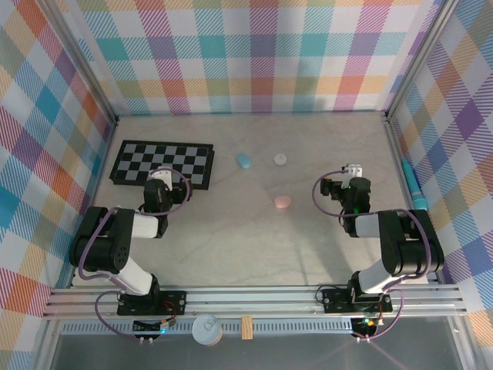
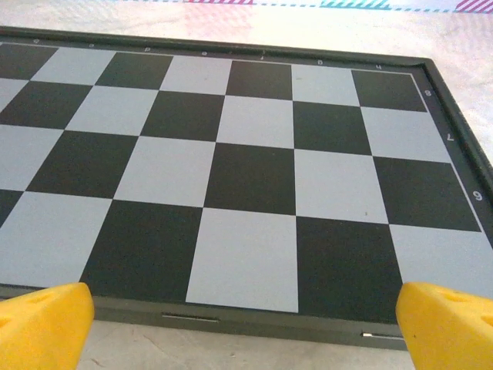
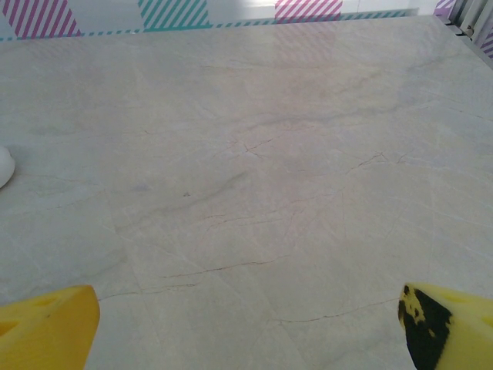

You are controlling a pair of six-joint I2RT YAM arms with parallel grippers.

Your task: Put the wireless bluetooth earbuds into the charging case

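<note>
The counter (image 1: pixel 254 247) is pale and stone-patterned, veined with fine cracks. Pastel plaid walls (image 1: pixel 254 54) box it in on three sides, and metal rails (image 1: pixel 254 297) run along the near edge. The left gripper (image 1: pixel 160 176) hangs over the near edge of a chessboard (image 1: pixel 135 158), its yellow fingers (image 2: pixel 42 324) spread wide with nothing between them. The right gripper (image 1: pixel 354 169) stands just as wide above bare counter, holding nothing. Three oval cases lie between the two. A blue case (image 1: pixel 244 160) is ahead and to the right of the left gripper, near the board's right edge. A white case (image 1: pixel 280 159) is ahead and to the left of the right gripper. A pink case (image 1: pixel 283 202) lies to that gripper's left, nearer the arm bases. Whether the earbuds sit inside them I cannot tell from here. A blue stick (image 1: pixel 414 187) lies by the wall, to the right of the right gripper.
</note>
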